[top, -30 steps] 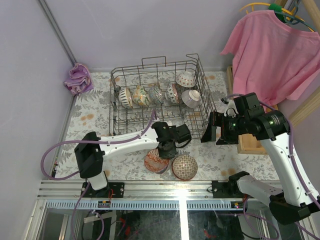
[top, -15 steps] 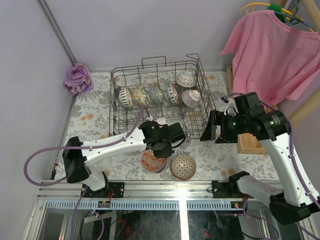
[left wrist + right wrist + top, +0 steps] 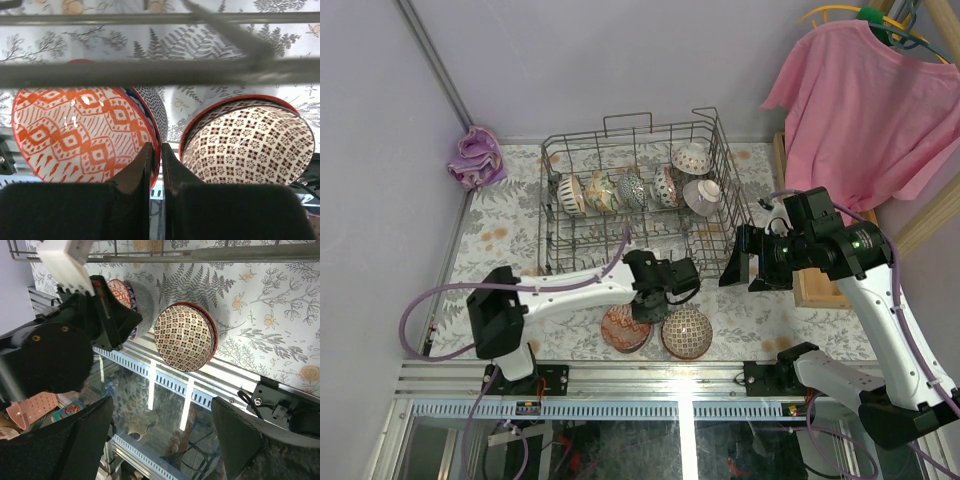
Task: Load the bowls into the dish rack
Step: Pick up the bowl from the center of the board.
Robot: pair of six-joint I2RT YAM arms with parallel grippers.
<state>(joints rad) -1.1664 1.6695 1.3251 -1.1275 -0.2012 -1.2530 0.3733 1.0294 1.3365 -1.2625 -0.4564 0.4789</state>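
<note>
Six bowls (image 3: 632,188) stood on edge among the far tines of the dish rack (image 3: 582,245), while the left hand (image 3: 156,147), just near of it, pinched the orange bowl (image 3: 75,135) by its rim, likely to lift it in; the right hand (image 3: 738,268) hovered spread open at the rack's right.

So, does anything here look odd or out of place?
Nothing looks spilled or broken. Two things don't belong with dishes, though: a pink shirt hanging at the right, and a crumpled purple cloth lying left of the rack.
</note>
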